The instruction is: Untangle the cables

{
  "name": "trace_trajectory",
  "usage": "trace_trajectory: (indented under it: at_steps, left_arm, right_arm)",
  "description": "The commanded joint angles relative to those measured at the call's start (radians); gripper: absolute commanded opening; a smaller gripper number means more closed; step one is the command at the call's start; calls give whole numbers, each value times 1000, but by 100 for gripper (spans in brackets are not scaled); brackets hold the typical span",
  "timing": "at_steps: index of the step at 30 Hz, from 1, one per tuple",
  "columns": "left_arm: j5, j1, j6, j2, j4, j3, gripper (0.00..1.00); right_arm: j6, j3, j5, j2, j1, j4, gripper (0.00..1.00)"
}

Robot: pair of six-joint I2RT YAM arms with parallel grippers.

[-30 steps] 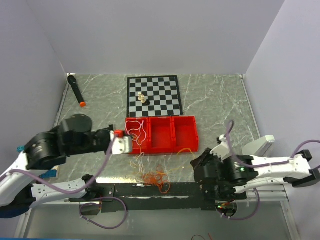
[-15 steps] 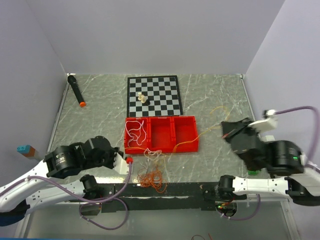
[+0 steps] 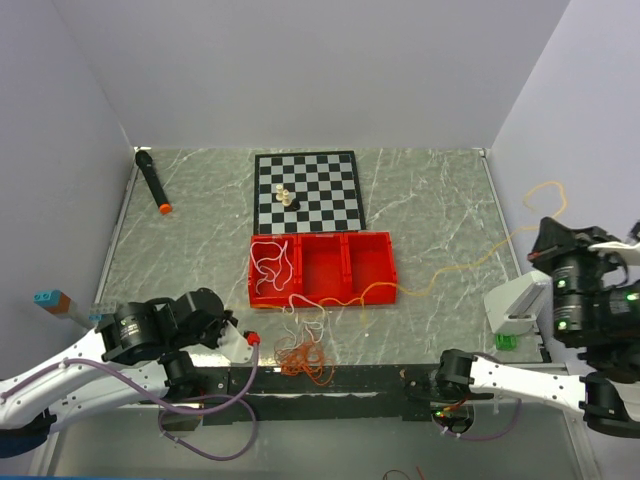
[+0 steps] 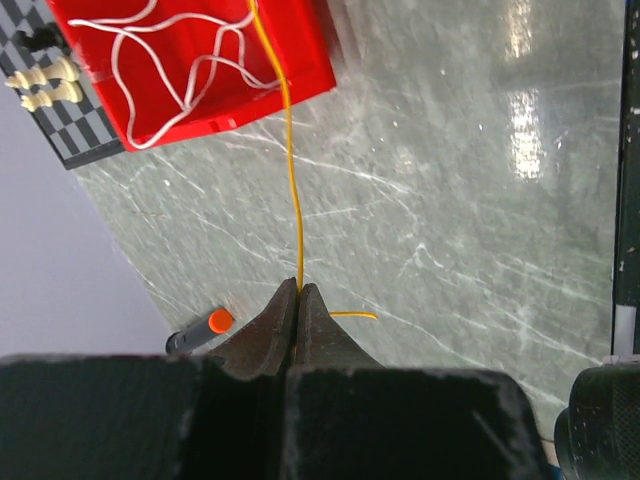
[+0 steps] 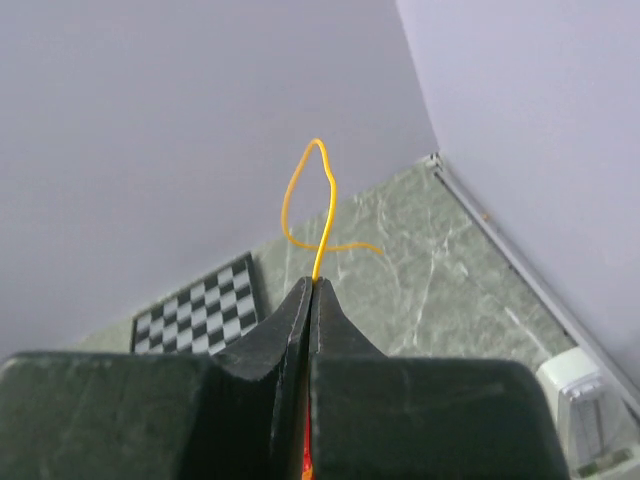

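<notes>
Both our left end effector (image 4: 298, 290) and right end effector (image 5: 312, 283) are clenched on the yellow cable (image 4: 294, 190), which is strung across the red tray (image 3: 320, 236). We should pull apart gently and lift it clear of the orange tangle (image 3: 305, 358) on the table (image 3: 430, 200).

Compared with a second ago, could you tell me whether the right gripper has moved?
Yes. In the top view the right gripper has swung from the red tray's near right corner far out to the right, shut on the yellow cable.
</notes>
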Motion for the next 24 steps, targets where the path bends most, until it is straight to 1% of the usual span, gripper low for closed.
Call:
trace_trajectory:
  at_steps: [1, 2, 4, 5, 6, 8, 9, 10, 11, 12, 13, 14, 15, 16, 17, 19, 21, 24]
  left_arm:
    - [-45, 5, 51, -6, -38, -37, 1]
    - [-54, 5, 65, -7, -50, -53, 1]
    - [-86, 5, 96, -17, -56, -95, 1]
    - [-99, 5, 105, -23, -47, -109, 1]
    - [-103, 5, 108, -30, -26, -116, 1]
    - [-94, 5, 116, -43, 2, -115, 1]
    - [-91, 5, 124, -46, 7, -113, 1]
    - [-91, 5, 130, -47, 17, -115, 1]
    - [-93, 5, 128, -46, 31, -113, 1]
    - [-85, 5, 122, -43, 46, -104, 1]
    - [-73, 5, 115, -38, 60, -94, 1]
    - [-59, 5, 104, -37, 86, -80, 1]
    - [-44, 5, 92, -37, 111, -67, 1]
    - [-27, 5, 82, -40, 140, -49, 1]
    - [-9, 5, 75, -43, 167, -32, 1]
    - [28, 5, 68, -64, 220, -5, 1]
    - [54, 5, 96, -101, 267, 2, 1]
    - [85, 5, 142, -176, 344, -11, 1]
  right_arm:
    - [6, 160, 93, 72, -4, -150, 0]
    - [3, 178, 102, 89, -5, -168, 0]
    - [-44, 188, 79, 116, -5, -124, 0]
    - [-86, 183, 56, 122, -5, -82, 0]
    - [-144, 163, 35, 125, -4, -3, 0]
    - [-355, 81, 3, 128, -5, 257, 0]
    - [-491, 42, -14, 131, -5, 480, 0]
    - [-605, 18, -30, 142, -5, 627, 0]
    - [-662, 7, -49, 162, -5, 689, 0]
    - [-657, 33, -62, 189, -2, 659, 0]
    - [-598, 74, -73, 229, 2, 566, 0]
    - [-489, 135, -98, 273, 7, 419, 0]
    - [-336, 193, -131, 310, 15, 265, 0]
    - [-285, 253, -173, 356, 19, 172, 0]
    - [-234, 295, -207, 390, 19, 132, 0]
    - [-269, 330, -263, 462, 31, 175, 0]
    - [-279, 373, -321, 526, 44, 191, 0]
    - [-269, 451, -398, 619, 54, 173, 0]
